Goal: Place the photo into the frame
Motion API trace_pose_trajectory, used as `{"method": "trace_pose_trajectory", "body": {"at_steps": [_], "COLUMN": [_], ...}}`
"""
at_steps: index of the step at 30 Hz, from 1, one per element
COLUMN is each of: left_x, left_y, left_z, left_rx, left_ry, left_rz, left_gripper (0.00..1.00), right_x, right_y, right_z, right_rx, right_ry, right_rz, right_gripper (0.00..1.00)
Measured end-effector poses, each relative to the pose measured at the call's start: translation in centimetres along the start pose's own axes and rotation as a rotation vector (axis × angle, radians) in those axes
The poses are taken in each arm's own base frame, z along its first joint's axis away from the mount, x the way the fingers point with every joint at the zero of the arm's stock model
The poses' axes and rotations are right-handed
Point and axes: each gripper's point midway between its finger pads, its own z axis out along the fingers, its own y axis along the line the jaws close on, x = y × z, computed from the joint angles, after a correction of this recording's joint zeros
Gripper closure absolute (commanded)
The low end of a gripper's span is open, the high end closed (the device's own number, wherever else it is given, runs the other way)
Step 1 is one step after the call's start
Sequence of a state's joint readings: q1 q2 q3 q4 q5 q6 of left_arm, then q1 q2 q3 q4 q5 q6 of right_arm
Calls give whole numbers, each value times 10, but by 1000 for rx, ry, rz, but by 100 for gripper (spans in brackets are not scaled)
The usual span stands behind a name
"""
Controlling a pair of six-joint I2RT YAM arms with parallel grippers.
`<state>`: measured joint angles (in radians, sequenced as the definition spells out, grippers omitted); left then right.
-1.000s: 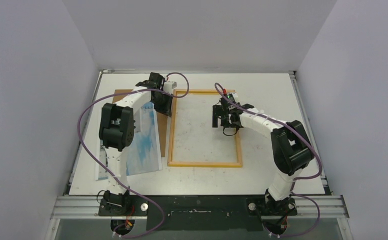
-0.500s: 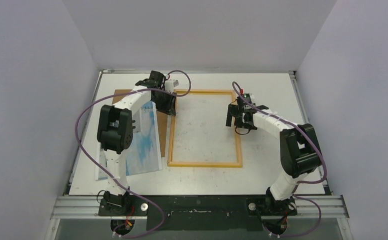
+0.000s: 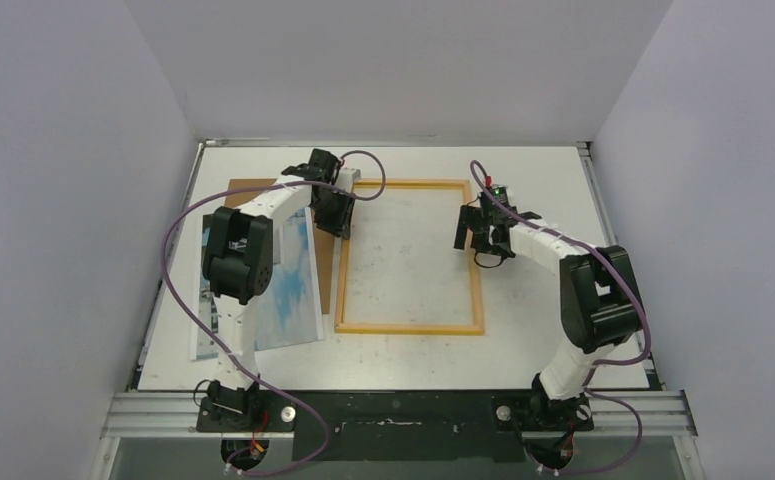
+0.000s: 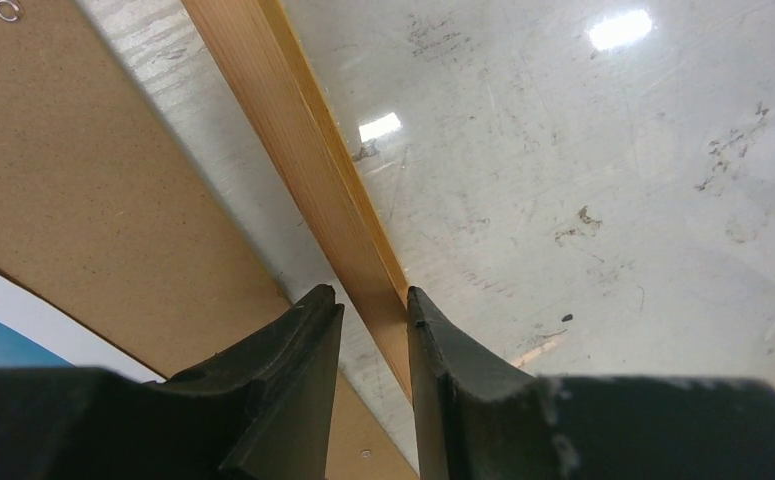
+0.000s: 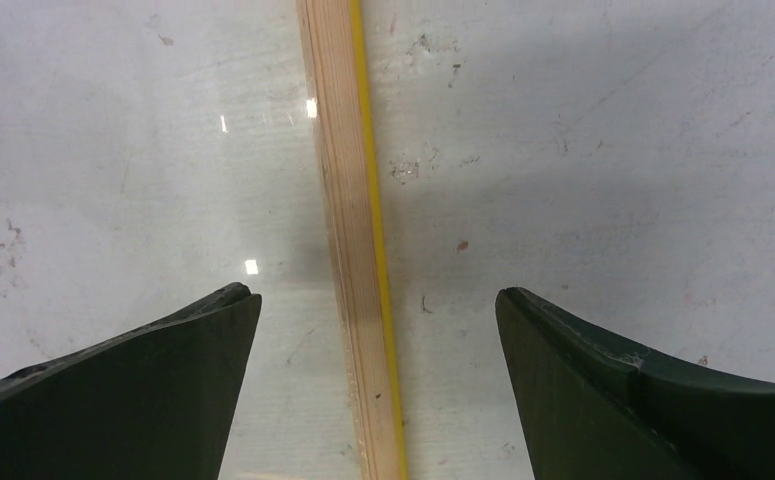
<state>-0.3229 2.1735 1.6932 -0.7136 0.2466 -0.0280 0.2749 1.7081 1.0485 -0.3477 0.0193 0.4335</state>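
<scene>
While the frame [image 3: 408,327] lies back-up at centre, the photo [image 3: 288,300] sits picture-up to its left, on the panel [image 3: 248,190] and partly under the left arm [image 3: 233,255]; not yet inserted.

Left gripper [image 4: 371,298]: jaws narrow, straddling the frame's left rail near the far corner; cannot tell if they pinch it.

Right gripper [image 5: 375,295]: jaws wide apart over the right rail, holding nothing.

Risks: a one-sided pull on the thin rail could skew the frame or skid it onto the panel; a lift might tip it. Right jaws closing off-centre could nudge the rail sideways.

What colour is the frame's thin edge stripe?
Bright yellow on the frame, clearest in right wrist view.
</scene>
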Motion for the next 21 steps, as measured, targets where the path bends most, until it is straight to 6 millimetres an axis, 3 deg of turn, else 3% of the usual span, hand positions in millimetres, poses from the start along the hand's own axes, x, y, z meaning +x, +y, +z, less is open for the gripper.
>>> {"method": "trace_pose_trajectory", "body": {"at_steps": [5, 8, 14, 21], "left_x": [0, 0, 0, 0], "left_y": [0, 0, -1, -2], "left_z": [0, 0, 1, 1], "left_rx": [-6, -7, -5, -5], "left_ry": [0, 0, -1, -1], "left_rz": [-5, -4, -10, -14], "left_gripper": [67, 72, 87, 90], "right_x": [-4, -9, -52, -103], "right_y": [-1, 2, 6, 10], "right_z": [14, 23, 44, 74], "right_rx": [-10, -33, -61, -82], "right_ry": [5, 12, -49, -115], "right_rz": [13, 27, 65, 103], "right_gripper": [10, 12, 20, 29]}}
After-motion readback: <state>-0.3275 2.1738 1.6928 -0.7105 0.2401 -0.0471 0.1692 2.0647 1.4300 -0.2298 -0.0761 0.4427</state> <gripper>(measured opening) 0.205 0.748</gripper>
